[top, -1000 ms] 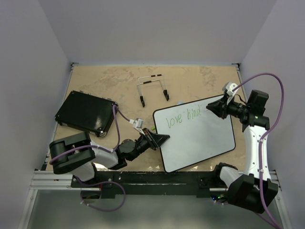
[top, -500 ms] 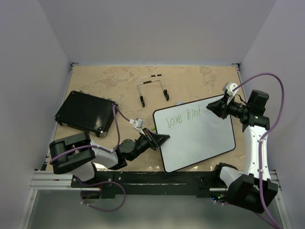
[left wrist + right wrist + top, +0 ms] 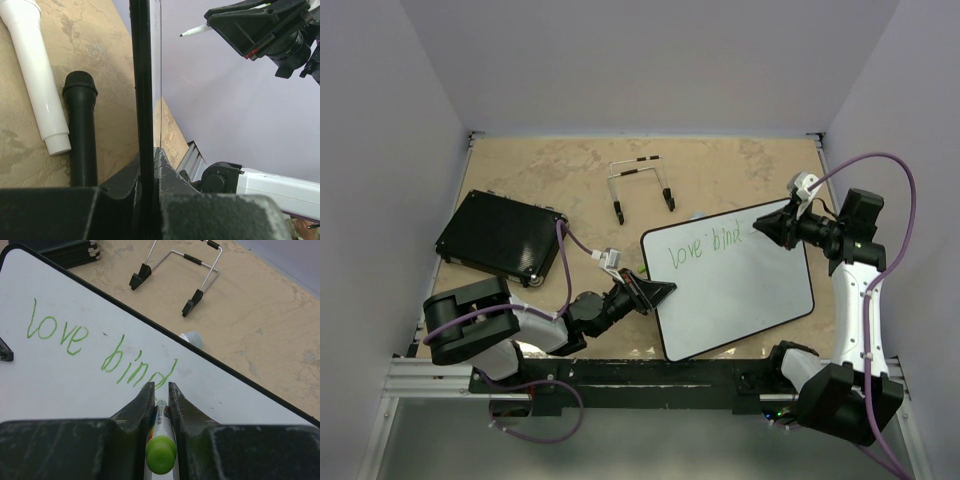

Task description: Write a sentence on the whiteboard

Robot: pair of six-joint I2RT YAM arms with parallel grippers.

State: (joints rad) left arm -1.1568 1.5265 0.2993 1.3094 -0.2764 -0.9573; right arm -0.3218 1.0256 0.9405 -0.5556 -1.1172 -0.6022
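The whiteboard (image 3: 740, 290) lies tilted at the table's right centre; its surface also shows in the right wrist view (image 3: 75, 385). Green writing on it reads "love bind" (image 3: 705, 243), also seen from the right wrist (image 3: 100, 347). My left gripper (image 3: 660, 291) is shut on the board's left edge, whose black frame (image 3: 141, 85) runs between the jaws. My right gripper (image 3: 760, 226) is shut on a green-capped marker (image 3: 161, 440), tip held clear of the board near the "d". The marker tip (image 3: 192, 31) shows in the left wrist view.
A black hard case (image 3: 500, 237) lies at the left. A wire stand (image 3: 640, 185) sits behind the board. A black microphone (image 3: 82, 130) and a white tube (image 3: 37, 75) lie beside the board's edge. Walls close in on three sides.
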